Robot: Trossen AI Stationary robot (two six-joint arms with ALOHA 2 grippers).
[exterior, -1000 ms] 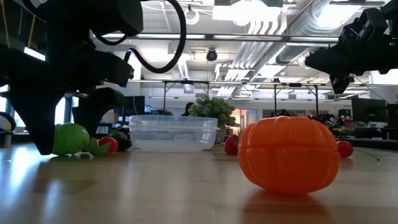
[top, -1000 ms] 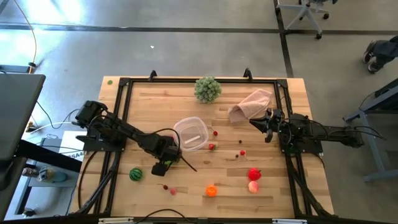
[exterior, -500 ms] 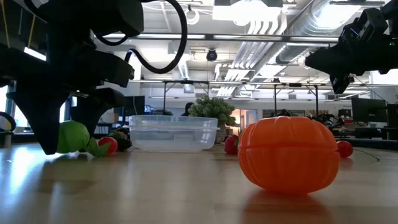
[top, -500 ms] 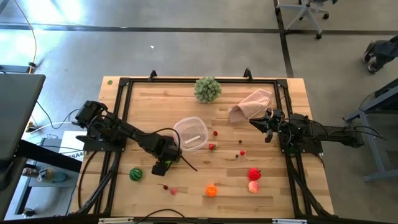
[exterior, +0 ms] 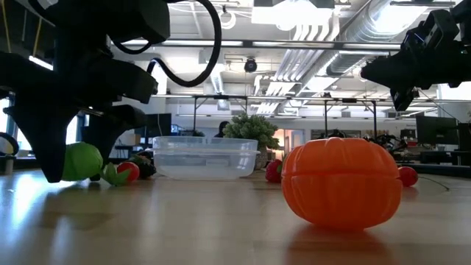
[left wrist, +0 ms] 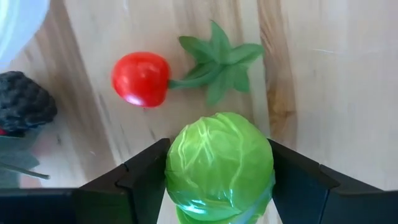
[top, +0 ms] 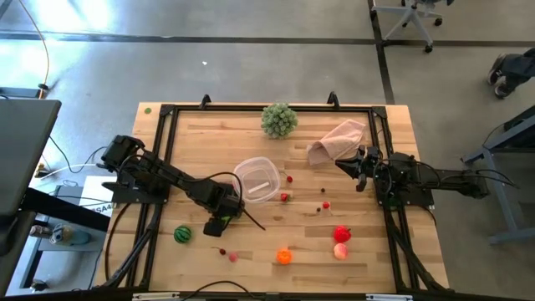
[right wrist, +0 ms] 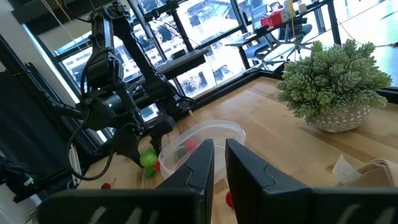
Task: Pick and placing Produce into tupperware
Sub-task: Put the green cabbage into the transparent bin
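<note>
Your left tool (top: 219, 224) is clamped on the light green piece (left wrist: 219, 163), low over the worktop (top: 368, 255).
Just beside it sits the clear tupperware (top: 257, 179); your right tool (top: 359, 173), fingers together, waits by the cloth (top: 338, 140). A small red piece with a green stem (left wrist: 141, 79) lies near the held one.

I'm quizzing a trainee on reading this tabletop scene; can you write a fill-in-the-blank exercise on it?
1. The left gripper is closed around a light ____ cabbage-like ball.
2. Beside that ball, a red radish with green leaves lies on the ____.
3. In the high view, the right gripper sits next to the pinkish-beige ____.
4. In the low view, the produce piece nearest the camera is ____.

Missing words: green; table; cloth; orange
</note>
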